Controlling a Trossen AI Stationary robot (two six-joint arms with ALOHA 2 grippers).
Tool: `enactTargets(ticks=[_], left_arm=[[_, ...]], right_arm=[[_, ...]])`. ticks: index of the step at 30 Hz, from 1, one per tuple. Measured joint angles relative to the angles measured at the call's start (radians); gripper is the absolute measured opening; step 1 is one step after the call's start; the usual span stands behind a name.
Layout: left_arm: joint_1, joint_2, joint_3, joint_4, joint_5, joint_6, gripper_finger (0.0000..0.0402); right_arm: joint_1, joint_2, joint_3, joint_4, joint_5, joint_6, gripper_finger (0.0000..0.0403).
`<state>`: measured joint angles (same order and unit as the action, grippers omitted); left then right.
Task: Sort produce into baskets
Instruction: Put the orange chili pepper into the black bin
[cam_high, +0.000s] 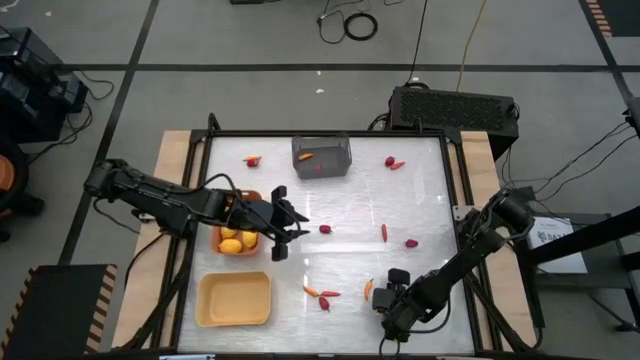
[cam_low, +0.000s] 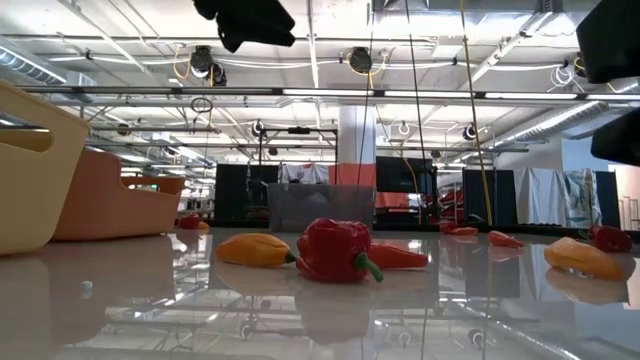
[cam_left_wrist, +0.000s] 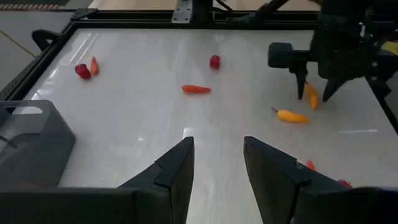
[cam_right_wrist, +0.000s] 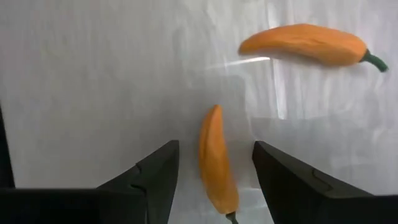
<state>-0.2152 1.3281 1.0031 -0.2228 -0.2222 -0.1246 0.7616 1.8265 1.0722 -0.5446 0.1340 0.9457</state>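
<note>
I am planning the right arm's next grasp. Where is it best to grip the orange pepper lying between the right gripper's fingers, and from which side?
Probably across the middle of the orange pepper, coming straight down from above. It lies flat on the table, long and narrow, lengthwise between the open right gripper's fingers, which already flank its two long sides.

A grey tiled floor (cam_high: 250, 40) with dark seams surrounds the white table (cam_high: 340, 230), cables (cam_high: 350, 22) lie coiled on it, and ceiling lights (cam_low: 330, 95) run overhead.
</note>
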Motion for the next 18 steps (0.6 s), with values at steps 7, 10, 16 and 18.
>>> enactTargets(ticks=[7,10,16,18], left_arm=[[0.006,-0.007,0.000,0.040,0.004,-0.001,0.0148],[0.005,-0.029,0.000,0.020,0.002,-0.024,0.0148],[-0.010,-0.159,-0.146,0.101,-0.099,-0.061,0.0148],[-0.006,-0.224,-0.234,0.142,-0.103,-0.101,0.0148]], right_arm=[[0.000,0.015,0.002,-0.003,0.019,0.074,0.0146],[0.000,0.008,0.000,-0.007,0.023,0.094,0.0107],[-0.002,-0.024,-0.003,-0.008,0.013,0.106,0.0033],[-0.010,-0.046,-0.003,-0.007,0.012,0.115,0.0014]])
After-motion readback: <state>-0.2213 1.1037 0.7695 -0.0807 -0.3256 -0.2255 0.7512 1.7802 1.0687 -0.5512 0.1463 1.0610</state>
